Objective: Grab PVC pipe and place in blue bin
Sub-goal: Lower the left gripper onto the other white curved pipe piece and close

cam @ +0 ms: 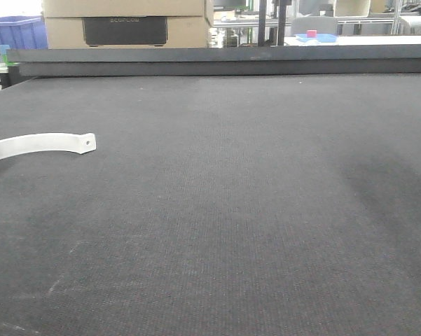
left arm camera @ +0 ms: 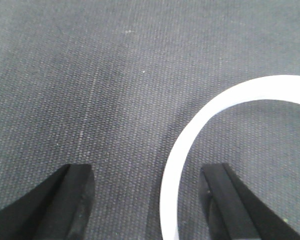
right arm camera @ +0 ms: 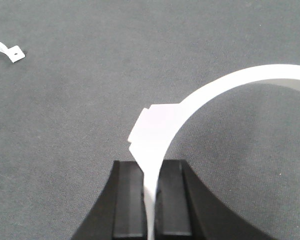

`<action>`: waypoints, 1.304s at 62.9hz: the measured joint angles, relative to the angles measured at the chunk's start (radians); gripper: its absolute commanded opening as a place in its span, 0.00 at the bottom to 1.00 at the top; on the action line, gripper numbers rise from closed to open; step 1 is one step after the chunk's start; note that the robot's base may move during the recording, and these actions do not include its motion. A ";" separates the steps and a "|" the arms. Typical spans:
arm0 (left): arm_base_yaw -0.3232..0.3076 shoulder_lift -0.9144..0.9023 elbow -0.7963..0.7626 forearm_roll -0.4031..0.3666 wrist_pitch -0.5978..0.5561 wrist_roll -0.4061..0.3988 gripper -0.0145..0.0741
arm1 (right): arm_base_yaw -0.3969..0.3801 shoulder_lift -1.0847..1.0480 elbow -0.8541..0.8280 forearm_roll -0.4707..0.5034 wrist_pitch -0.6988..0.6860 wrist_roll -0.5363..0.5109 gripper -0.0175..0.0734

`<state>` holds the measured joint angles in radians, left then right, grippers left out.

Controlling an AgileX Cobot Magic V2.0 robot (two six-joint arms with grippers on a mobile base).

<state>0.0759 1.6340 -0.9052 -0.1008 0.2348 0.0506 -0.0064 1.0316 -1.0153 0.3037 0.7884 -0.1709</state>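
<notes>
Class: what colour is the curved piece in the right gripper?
White; the curved plastic piece in the black right gripper shows best in the right wrist view.

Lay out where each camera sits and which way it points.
Front view: low at the near side, looking across the dark mat to the blue bin; no robot parts show.
Left wrist: looks down at the mat; open left gripper, a white strip between its fingers.
Right wrist: looks down; right gripper shut on a held strip.
Shared: front and right wrist views both show the tabbed loose strip.
</notes>
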 measured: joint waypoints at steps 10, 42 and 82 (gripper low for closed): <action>0.000 0.002 -0.002 0.000 -0.030 0.000 0.57 | 0.000 0.000 0.000 0.001 0.002 0.000 0.01; -0.026 0.062 -0.002 0.000 -0.055 0.000 0.57 | 0.000 0.000 0.000 0.013 -0.041 0.000 0.01; -0.069 0.089 -0.002 0.033 -0.080 0.000 0.40 | 0.000 0.000 0.000 0.016 -0.071 0.000 0.01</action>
<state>0.0069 1.7234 -0.9074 -0.0675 0.1544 0.0506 -0.0064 1.0316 -1.0153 0.3200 0.7177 -0.1709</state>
